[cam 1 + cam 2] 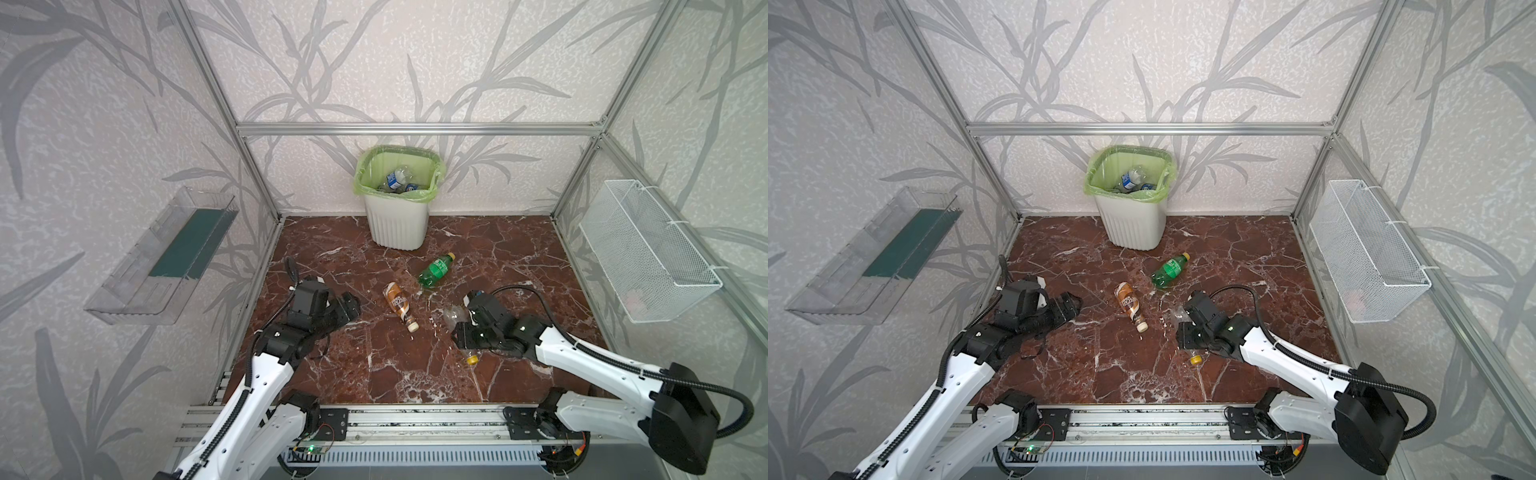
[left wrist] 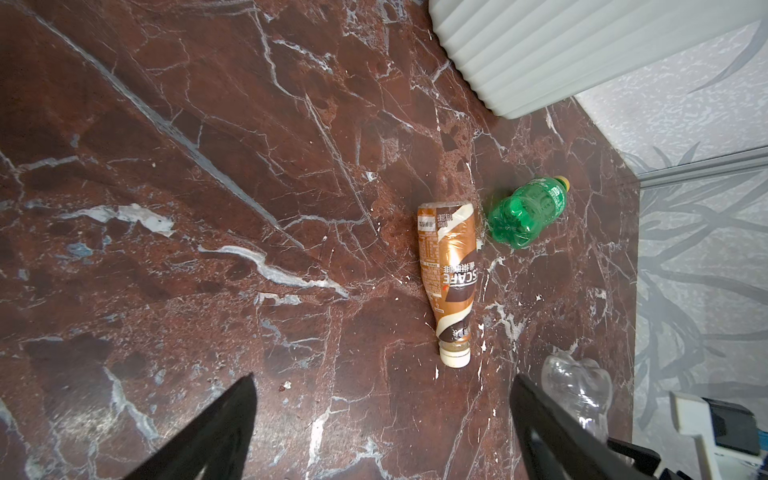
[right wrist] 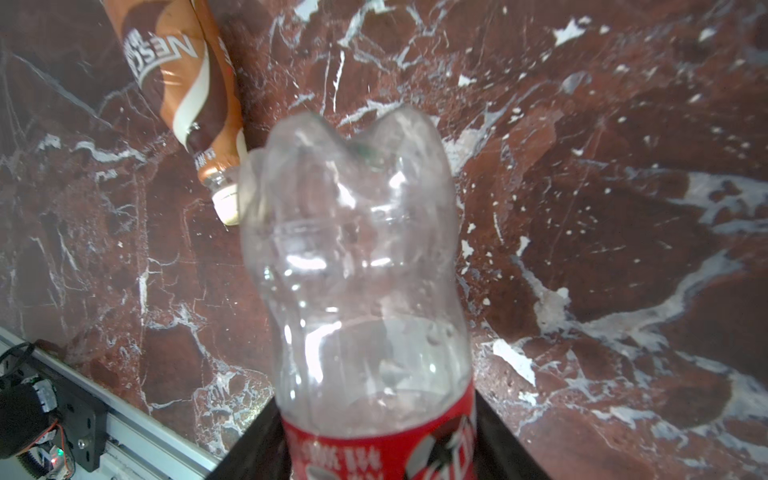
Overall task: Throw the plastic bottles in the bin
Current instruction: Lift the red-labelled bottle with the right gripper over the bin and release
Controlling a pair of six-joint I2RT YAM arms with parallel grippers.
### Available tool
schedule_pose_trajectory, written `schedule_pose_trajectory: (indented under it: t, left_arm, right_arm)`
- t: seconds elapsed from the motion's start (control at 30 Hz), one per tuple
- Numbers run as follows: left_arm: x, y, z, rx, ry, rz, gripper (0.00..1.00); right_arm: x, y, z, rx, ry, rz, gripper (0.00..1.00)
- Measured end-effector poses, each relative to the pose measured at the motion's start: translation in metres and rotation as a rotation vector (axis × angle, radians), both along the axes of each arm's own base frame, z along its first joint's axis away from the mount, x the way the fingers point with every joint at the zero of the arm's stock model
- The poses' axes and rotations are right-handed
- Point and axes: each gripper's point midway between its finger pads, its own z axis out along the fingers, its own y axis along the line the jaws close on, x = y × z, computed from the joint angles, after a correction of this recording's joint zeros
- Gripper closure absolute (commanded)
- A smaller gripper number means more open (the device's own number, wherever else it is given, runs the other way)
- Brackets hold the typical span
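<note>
Red-labelled clear bottle (image 3: 365,270) clamped in the right gripper (image 3: 374,415), low over the table (image 1: 374,374), right side, not yet binned. Brown bottle (image 1: 399,305) and green bottle (image 1: 435,270) lying loose mid-table, left gripper (image 2: 386,415) gaping empty nearby. Several bottles (image 1: 395,179) already in the bin (image 1: 397,226) at the back; seemingly three left.

Bright and even in both top views, lit softly from above. Faint, soft shadows beside the bin (image 1: 397,224). Not visibly bowed at the edges, frame posts (image 1: 216,83) running straight. Pale sheen on the table (image 1: 498,249) near the green bottle (image 1: 435,271). Crisp on the marble veins in the left wrist view. Blurred up close on the clear bottle (image 3: 357,257) in the right wrist view, white glints across its plastic.
</note>
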Motion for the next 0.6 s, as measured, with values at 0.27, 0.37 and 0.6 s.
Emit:
schedule_pose_trajectory:
  t: [0.27,0.37,0.6]
  left_arm:
    - [0.004,-0.001,0.011,-0.012,-0.016,0.007,0.09]
    - [0.005,-0.002,0.025,-0.043,-0.042,0.022,0.09]
    - [-0.008,0.004,0.049,-0.091,-0.123,0.059,0.07]
  right_arm:
    - [0.143,0.058,0.254,0.233,-0.457,-0.02,0.31]
    - [0.209,0.082,0.369,0.341,-0.701,-0.046,0.19]
    - [0.282,0.104,0.376,0.349,-0.758,-0.099,0.1]
